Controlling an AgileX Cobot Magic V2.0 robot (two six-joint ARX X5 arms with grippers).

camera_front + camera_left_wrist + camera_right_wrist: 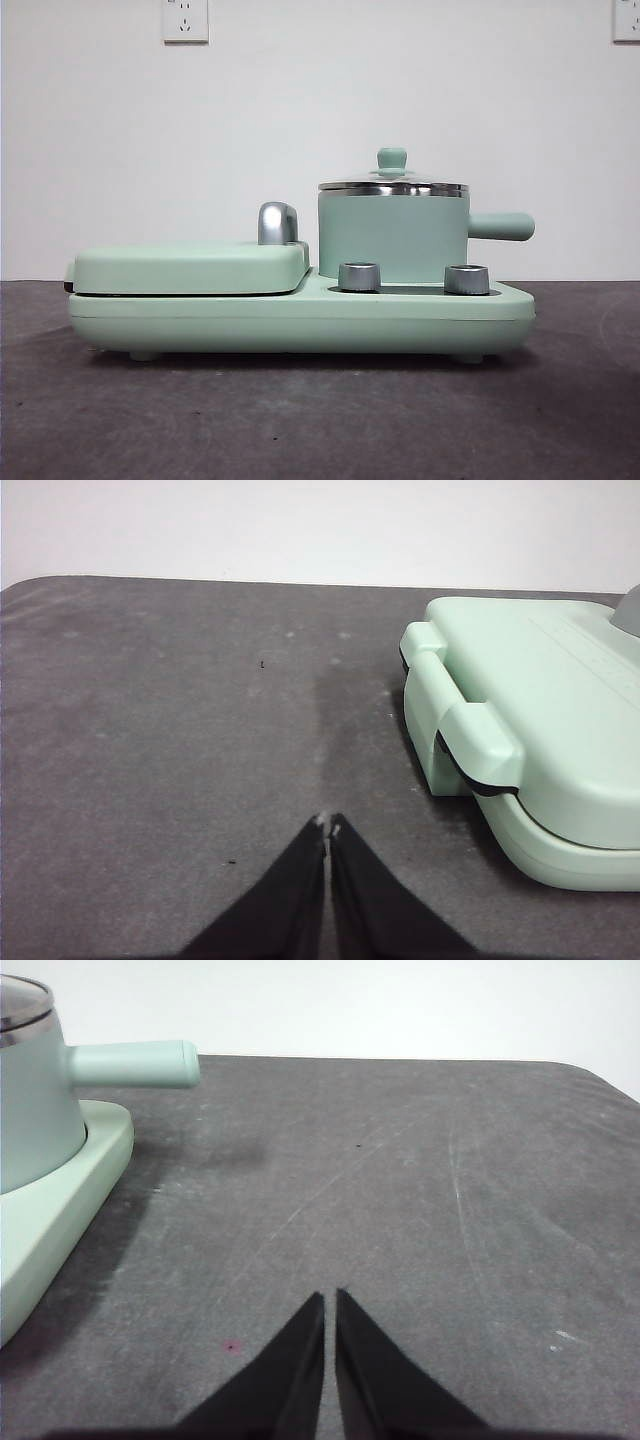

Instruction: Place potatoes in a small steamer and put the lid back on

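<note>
The small steamer (393, 238) is a mint-green pot with a stubby side handle (502, 226), standing on the right half of a mint cooker base (300, 320). The glass lid (392, 185) with its mint knob sits on the pot. The right wrist view shows the steamer (35, 1100) and its handle off to one side. No potatoes show in any view. My left gripper (328, 827) is shut over bare table beside the griddle end of the cooker. My right gripper (329, 1300) is shut over bare table beside the steamer end. Neither arm shows in the front view.
A flat mint griddle cover (190, 268) with a chrome handle (277, 223) takes up the cooker's left half, seen also as the griddle (540, 730) in the left wrist view. Two steel knobs (360, 277) sit on the base front. The dark table (320, 420) stretches all around.
</note>
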